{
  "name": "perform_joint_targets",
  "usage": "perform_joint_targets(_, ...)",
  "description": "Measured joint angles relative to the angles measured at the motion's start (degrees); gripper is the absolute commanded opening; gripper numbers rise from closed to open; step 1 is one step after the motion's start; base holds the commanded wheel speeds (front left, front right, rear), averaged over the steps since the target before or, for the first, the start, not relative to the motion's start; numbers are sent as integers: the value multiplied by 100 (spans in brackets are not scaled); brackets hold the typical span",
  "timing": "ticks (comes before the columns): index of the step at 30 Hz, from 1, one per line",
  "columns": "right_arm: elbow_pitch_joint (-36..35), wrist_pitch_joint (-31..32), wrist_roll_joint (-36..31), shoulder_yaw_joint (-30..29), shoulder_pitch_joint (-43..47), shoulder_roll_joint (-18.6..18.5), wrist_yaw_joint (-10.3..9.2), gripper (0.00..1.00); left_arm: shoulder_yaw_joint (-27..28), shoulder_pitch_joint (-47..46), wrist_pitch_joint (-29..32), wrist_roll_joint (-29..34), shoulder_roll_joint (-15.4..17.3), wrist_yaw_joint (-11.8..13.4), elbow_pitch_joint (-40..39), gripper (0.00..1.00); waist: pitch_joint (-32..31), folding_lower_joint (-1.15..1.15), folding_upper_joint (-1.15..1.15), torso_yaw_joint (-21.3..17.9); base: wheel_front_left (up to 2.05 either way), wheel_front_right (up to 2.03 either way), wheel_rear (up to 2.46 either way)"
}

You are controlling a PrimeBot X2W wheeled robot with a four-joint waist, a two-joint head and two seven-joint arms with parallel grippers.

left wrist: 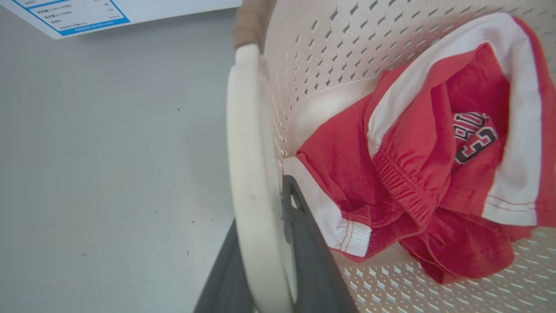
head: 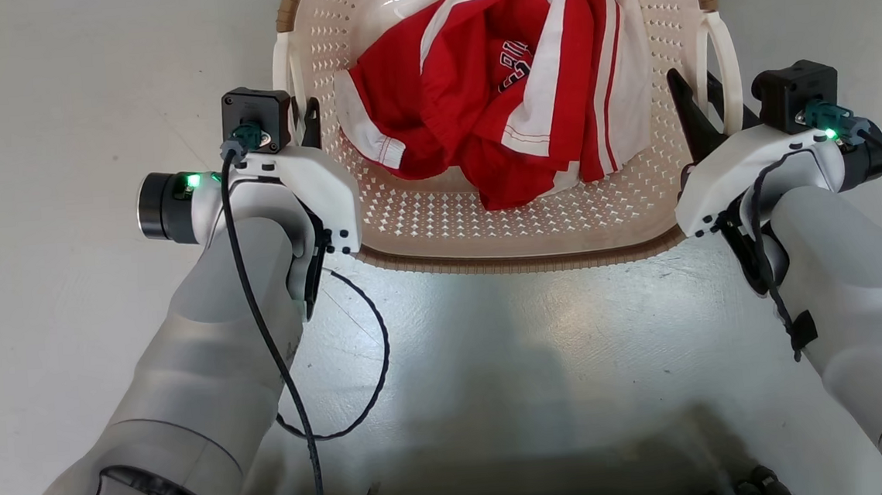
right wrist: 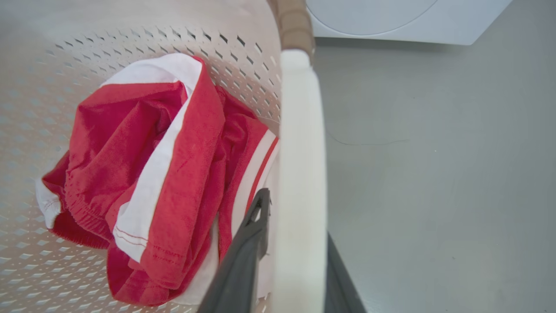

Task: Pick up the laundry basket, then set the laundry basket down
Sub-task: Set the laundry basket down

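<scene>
**Two-handed hold:** The robot has the laundry basket [head: 489, 263] slung between its two tools. The left gripper [left wrist: 260, 234] is nipped nearly closed across the left loop handle [left wrist: 247, 152], with one dark finger inside the perforated wall and the other outside it. The right gripper [right wrist: 295, 217] pinches the right loop handle [right wrist: 299, 152] the same way.

A crumpled red-and-white garment [head: 492, 96] lies in the basket, just inboard of each inner finger. From where I stand I cannot tell whether the basket's base is clear of the grey floor [head: 65, 305].

The risks look plain enough. The handles are smooth and rounded, so if one arm rises or sinks faster than the other, the basket could tilt. A handle could then slide along the fingers and the garment spill over the rim. The loose black cable [head: 374, 345] looping beneath the left wrist might snag the basket's near edge. A washing machine [right wrist: 391, 17] stands well ahead of the right gripper's fingertips, and a long forward swing could bump it.
</scene>
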Motion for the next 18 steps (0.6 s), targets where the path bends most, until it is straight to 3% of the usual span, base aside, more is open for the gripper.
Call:
perform_joint_targets(5, 34, -1, 0, 8, -4, 4, 0, 0, 12, 0, 1, 0, -11, -4, 22, 0, -2, 0, 0, 11, 0, 0, 0)
perform_joint_targets(6, 55, -1, 0, -3, -9, 3, 0, 7, 44, 0, 1, -2, -18, 4, 31, 0, -1, 0, 0, 12, 0, 0, 0)
perform_joint_targets(7, 64, -1, -3, -32, -12, 2, 0, 85, 89, 1, 2, -4, -26, 14, 30, 28, 1, 0, 0, 11, 0, 0, 0)
perform_joint_targets(8, 62, -1, -56, -60, -12, -10, 32, 100, 103, 1, 4, -2, -26, 38, 30, 86, 3, 0, 0, 10, 0, 0, 0)
perform_joint_targets(9, 40, -3, -159, -88, -14, -20, 89, 100, 102, 1, 35, -1, -34, 63, 47, 100, 5, 0, 0, 8, 0, 0, 0)
perform_joint_targets(18, -89, -12, -587, -497, 6, 42, 107, 100, 214, 40, 70, -1, 3, 186, 3, 100, -65, 0, 0, -9, 0, 0, 0)
